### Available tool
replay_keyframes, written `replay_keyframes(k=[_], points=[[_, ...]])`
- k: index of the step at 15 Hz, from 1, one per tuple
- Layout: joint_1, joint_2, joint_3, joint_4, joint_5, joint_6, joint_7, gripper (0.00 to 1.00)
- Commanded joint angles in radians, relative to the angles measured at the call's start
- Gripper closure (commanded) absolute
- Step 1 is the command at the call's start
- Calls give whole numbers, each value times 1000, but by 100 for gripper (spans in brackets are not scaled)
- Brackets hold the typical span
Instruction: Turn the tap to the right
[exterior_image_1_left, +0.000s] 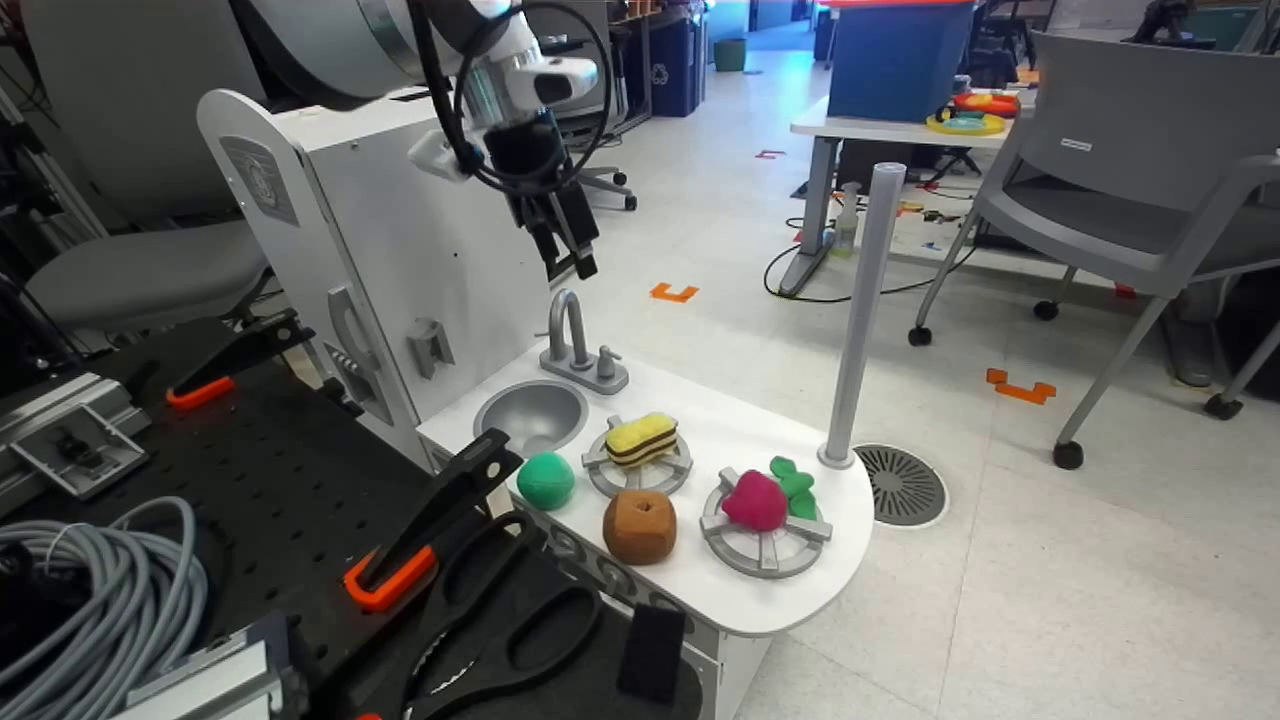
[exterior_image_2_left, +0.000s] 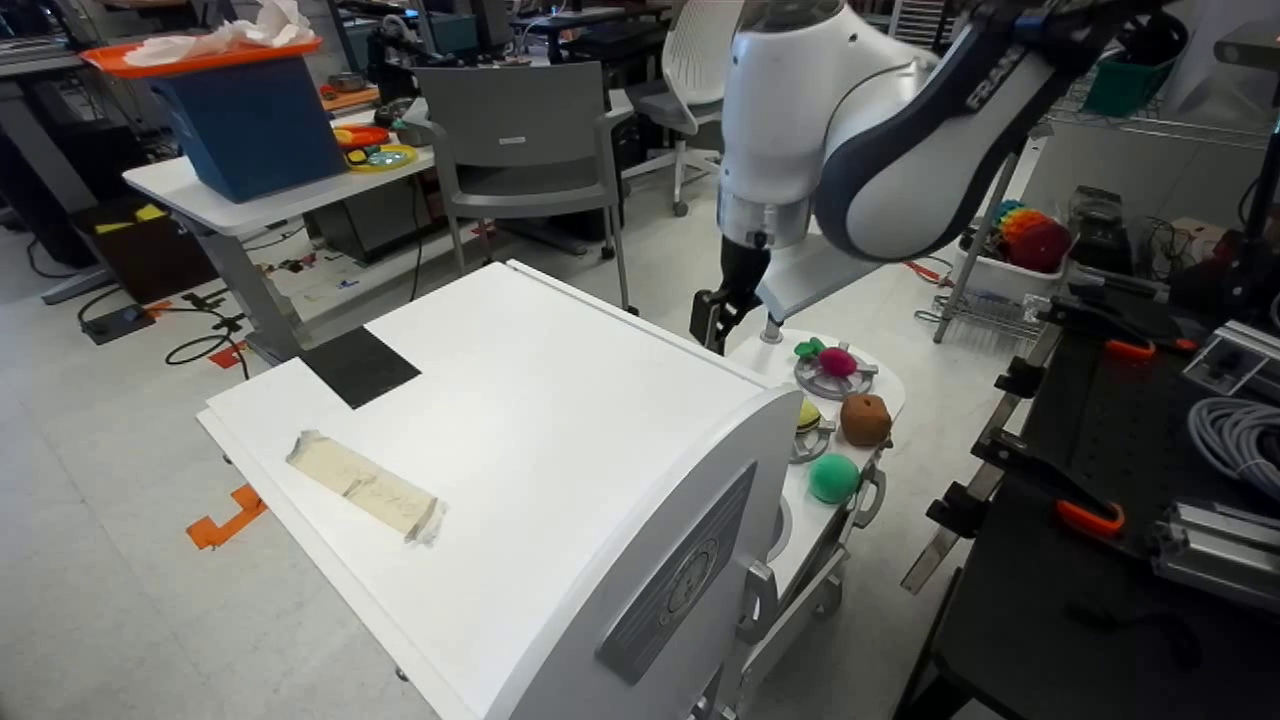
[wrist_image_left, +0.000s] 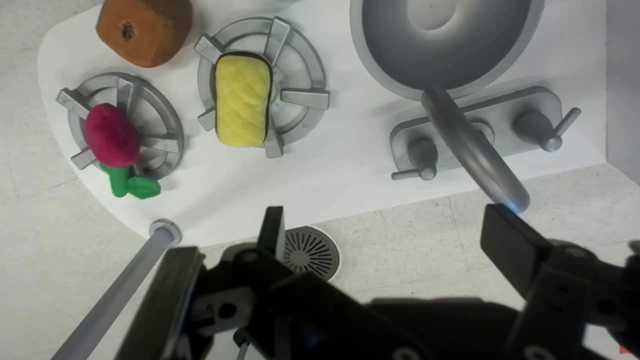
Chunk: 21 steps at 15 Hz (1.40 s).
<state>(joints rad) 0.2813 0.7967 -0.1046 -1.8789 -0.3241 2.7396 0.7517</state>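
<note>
The grey-silver tap (exterior_image_1_left: 579, 340) stands upright behind the sink on a white toy counter. Its curved spout (wrist_image_left: 475, 150) reaches over the sink's rim in the wrist view, with a small handle on each side of the base. The tap is hidden behind the white cabinet in an exterior view where my gripper (exterior_image_2_left: 712, 322) shows. My gripper (exterior_image_1_left: 571, 270) hangs just above the tap. In the wrist view the gripper (wrist_image_left: 387, 225) is open and empty, its fingers wide apart. One fingertip overlaps the top bend of the spout there; I cannot tell whether they touch.
The grey sink (exterior_image_1_left: 488, 412) lies in front of the tap, beside the tall white cabinet (exterior_image_1_left: 400, 230). A yellow cake (exterior_image_1_left: 641, 439), green ball (exterior_image_1_left: 546, 481), brown block (exterior_image_1_left: 640, 527) and pink toy food (exterior_image_1_left: 755, 502) sit on the counter. A tall pole (exterior_image_1_left: 866, 310) rises at its end.
</note>
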Motion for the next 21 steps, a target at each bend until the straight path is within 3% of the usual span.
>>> replay_keyframes(k=[1, 11, 14, 21], points=[[67, 177, -31, 180, 70, -8, -24, 0], [119, 352, -47, 326, 165, -96, -82, 0], [127, 379, -86, 337, 149, -48, -74, 0], [113, 400, -201, 395, 141, -59, -55, 0]])
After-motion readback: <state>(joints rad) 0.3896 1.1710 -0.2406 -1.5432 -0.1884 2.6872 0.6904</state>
